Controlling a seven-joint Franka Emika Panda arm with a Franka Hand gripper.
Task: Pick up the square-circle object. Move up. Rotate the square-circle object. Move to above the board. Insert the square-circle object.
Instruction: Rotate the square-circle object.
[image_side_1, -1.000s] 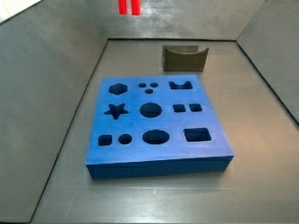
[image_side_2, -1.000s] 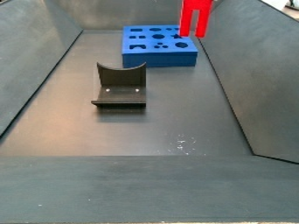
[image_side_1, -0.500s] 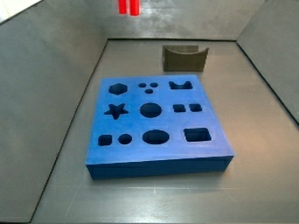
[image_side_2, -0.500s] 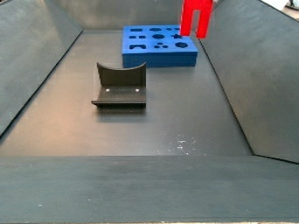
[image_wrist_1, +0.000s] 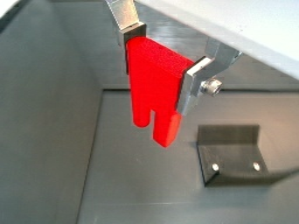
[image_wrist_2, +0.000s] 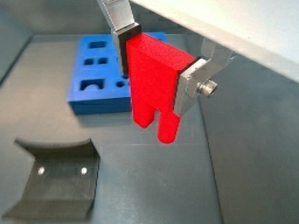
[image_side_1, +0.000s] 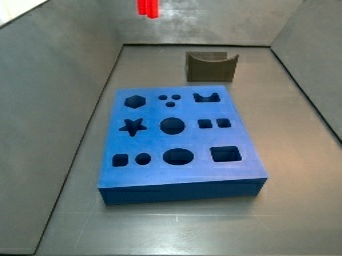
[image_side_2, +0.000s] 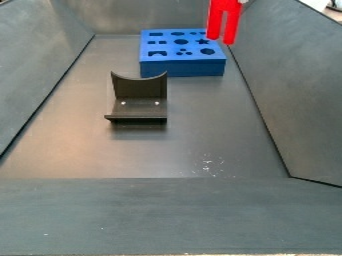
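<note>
Gripper (image_wrist_1: 163, 72) hanging high above floor, fingers clamping square-circle object (image_wrist_1: 155, 87) by solid upper body, prongs pointing six o'clock; likely rigid, light, smooth-faced.

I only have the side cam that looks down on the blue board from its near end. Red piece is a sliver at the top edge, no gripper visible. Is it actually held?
Observer: Yes. In both wrist views the gripper has its silver fingers clamped on the square-circle object.
Operator: Orientation?
Observer: The two prong legs hang down, away from the fingers, one longer than the other in a wrist view.
Operator: Is it over the board yet?
Observer: Hard to say. In a side view the piece hangs high, overlapping the far right corner of the board, which could be only line of sight.
Operator: Where's the holder?
Observer: The dark notched holder sits empty on the floor, apart from the board.
</note>
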